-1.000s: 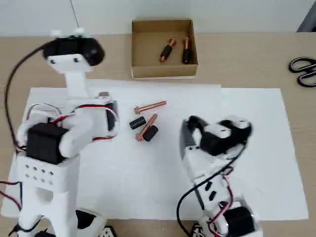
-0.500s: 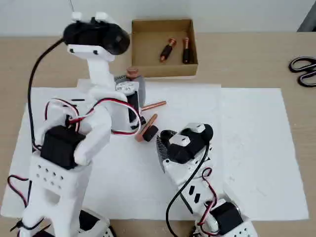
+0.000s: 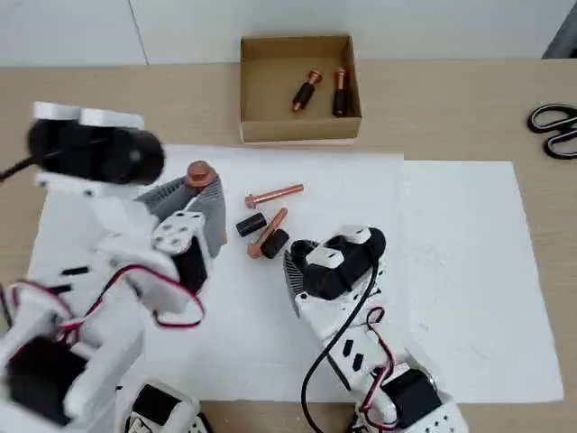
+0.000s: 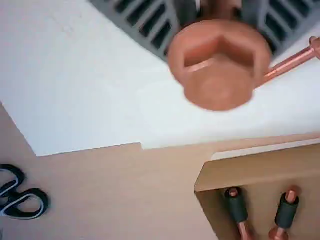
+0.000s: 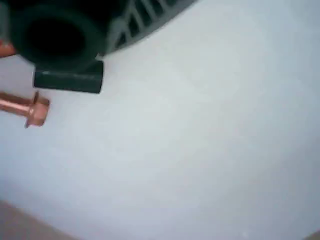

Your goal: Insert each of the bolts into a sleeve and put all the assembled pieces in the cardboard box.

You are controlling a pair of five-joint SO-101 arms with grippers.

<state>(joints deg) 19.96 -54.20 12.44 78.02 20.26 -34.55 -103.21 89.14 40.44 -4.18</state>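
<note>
My left gripper (image 3: pixel 200 183) is shut on a copper bolt (image 3: pixel 199 171), held head-up above the paper's left part. That bolt's hexagonal head (image 4: pixel 217 65) sits between the grey fingers (image 4: pixel 142 17). My right gripper (image 3: pixel 290 263) hangs just right of the loose parts, shut on a black sleeve (image 5: pixel 54 35) seen end-on. On the paper lie two loose bolts (image 3: pixel 275 194) (image 3: pixel 267 233) and two black sleeves (image 3: pixel 251 224) (image 3: pixel 276 242). One of those sleeves (image 5: pixel 68 81) and a bolt head (image 5: pixel 34 110) lie below my right gripper. The cardboard box (image 3: pixel 257 90) holds two assembled pieces (image 3: pixel 306 90) (image 3: pixel 340 92).
White paper (image 3: pixel 451 271) covers the middle of the wooden table. Scissors (image 3: pixel 554 128) lie at the far right edge, off the paper. The box (image 4: pixel 250 170) stands just past the paper's far edge.
My left arm swung up beside the box with the bolt, then drew back left and toward the front. My right arm moved left toward the loose parts and has since kept still.
</note>
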